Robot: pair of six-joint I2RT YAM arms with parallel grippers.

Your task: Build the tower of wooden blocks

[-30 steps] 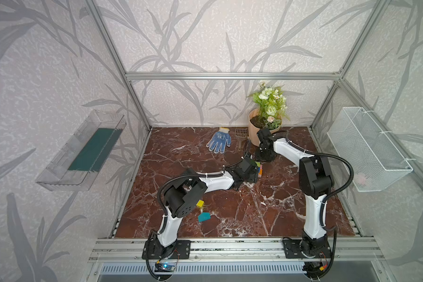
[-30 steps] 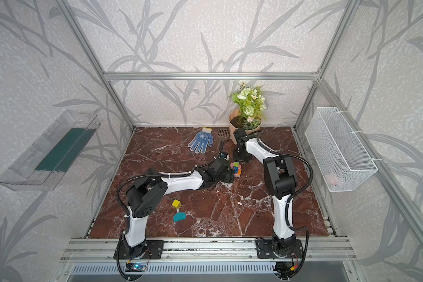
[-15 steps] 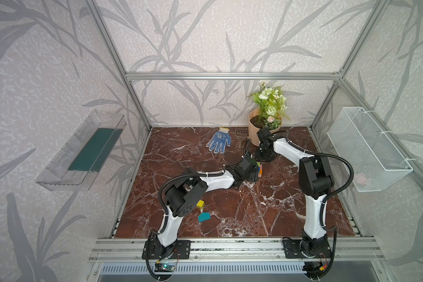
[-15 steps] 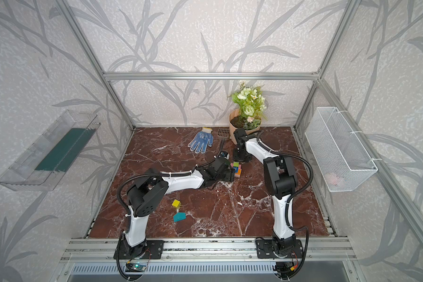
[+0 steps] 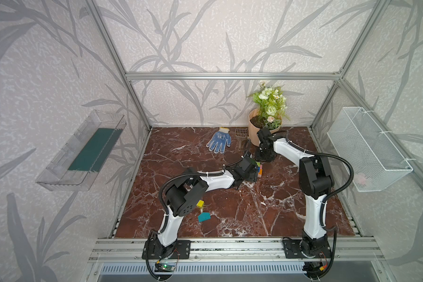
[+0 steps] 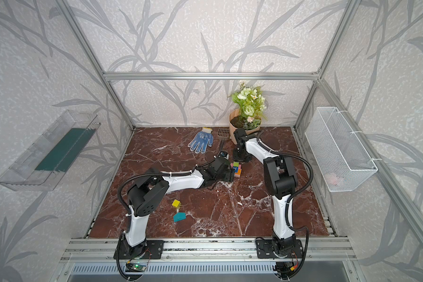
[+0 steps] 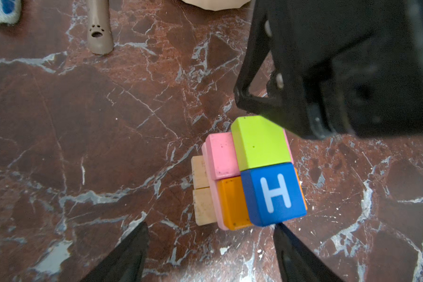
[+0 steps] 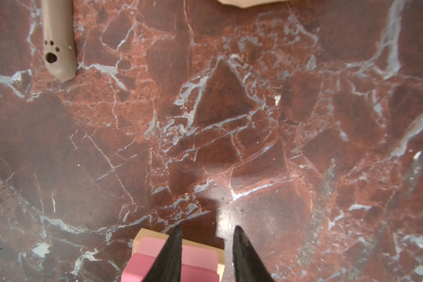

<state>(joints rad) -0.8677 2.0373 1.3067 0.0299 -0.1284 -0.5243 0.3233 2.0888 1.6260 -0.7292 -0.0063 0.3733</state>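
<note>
Tower (image 5: 258, 169) stands mid-frame in both top views, with the yellow cube (image 5: 200, 203) and teal piece (image 5: 204, 216) loose at lower left. Left wrist view: my left tool (image 7: 210, 227) gapes wide and empty at the bottom edge. Right wrist view: my right tool (image 8: 206, 232) is narrowly parted and holds nothing. I'd lift it straight clear of the lime block (image 7: 260, 142).

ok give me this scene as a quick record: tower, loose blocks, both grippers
tower: painted wood block tower mid-floor on the red marble floor; tan base, pink and orange layers
top layer: blue "H" cube beside lime green block
loose blocks: yellow cube and teal slant-topped piece, near the front by the left arm
left gripper: open, facing the tower, empty
right gripper: slightly open, empty, close beside the tower
</note>
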